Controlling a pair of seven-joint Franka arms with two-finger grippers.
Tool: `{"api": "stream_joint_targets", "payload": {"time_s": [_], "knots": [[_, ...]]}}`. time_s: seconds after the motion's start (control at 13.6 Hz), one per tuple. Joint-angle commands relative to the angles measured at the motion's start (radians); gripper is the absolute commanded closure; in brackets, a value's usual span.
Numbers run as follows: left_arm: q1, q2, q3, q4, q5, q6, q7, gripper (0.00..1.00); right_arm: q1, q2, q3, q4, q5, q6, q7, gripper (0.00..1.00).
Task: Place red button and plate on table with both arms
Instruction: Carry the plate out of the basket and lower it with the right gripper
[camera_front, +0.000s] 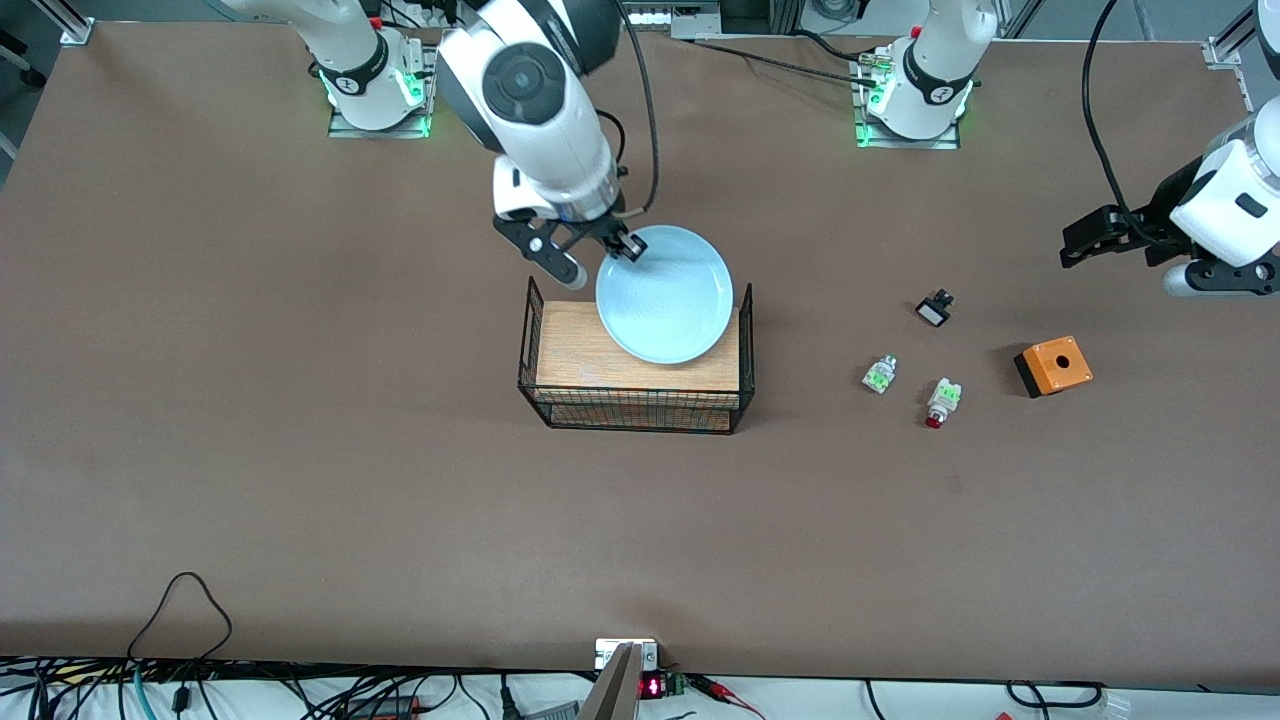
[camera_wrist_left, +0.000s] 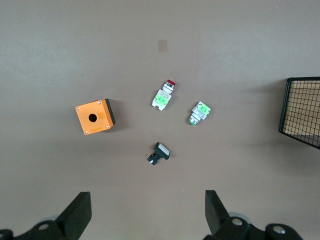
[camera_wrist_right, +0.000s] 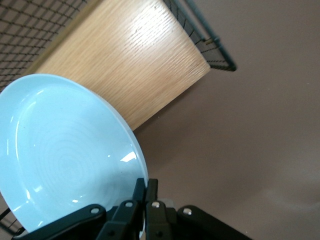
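The pale-blue plate (camera_front: 665, 293) is over the wooden top of the wire basket and reaches past the basket's edge that lies farther from the front camera. My right gripper (camera_front: 630, 248) is shut on the plate's rim; in the right wrist view its fingers (camera_wrist_right: 145, 185) pinch the edge of the plate (camera_wrist_right: 60, 155). The red button (camera_front: 940, 402) lies on the brown table (camera_front: 300, 450) toward the left arm's end. My left gripper (camera_front: 1075, 245) hovers open and empty over the table near the small parts. In the left wrist view the red button (camera_wrist_left: 163, 96) lies well clear of that gripper (camera_wrist_left: 147, 215).
The black wire basket (camera_front: 636, 400) with a wooden top (camera_wrist_right: 130, 65) stands mid-table. Around the red button lie a white-and-green part (camera_front: 879, 374), a small black part (camera_front: 934, 308) and an orange box with a hole (camera_front: 1053, 366).
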Motion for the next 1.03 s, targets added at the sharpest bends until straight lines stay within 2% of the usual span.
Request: {"api": "stream_joint_targets", "payload": {"time_s": [0.0,0.29,0.59,0.81,0.95], "knots": [[0.011,-0.007,-0.001,0.042,-0.024,-0.019,0.025,0.00,-0.066,-0.075,-0.001,-0.005,0.020,-0.045,-0.028,1.00],[0.011,-0.010,-0.009,0.051,-0.023,-0.030,0.036,0.00,-0.257,-0.149,-0.001,-0.004,0.026,-0.113,-0.219,1.00],[0.009,-0.008,-0.015,0.053,-0.019,-0.054,0.041,0.00,-0.492,-0.166,-0.004,-0.011,0.033,-0.246,-0.662,1.00],[0.008,-0.008,-0.019,0.054,-0.018,-0.058,0.037,0.00,-0.598,-0.181,-0.004,-0.094,0.014,-0.254,-0.940,1.00],[0.008,-0.002,-0.018,0.065,-0.012,-0.054,0.031,0.00,-0.673,-0.179,-0.005,-0.154,-0.038,-0.236,-1.119,1.00]]}}
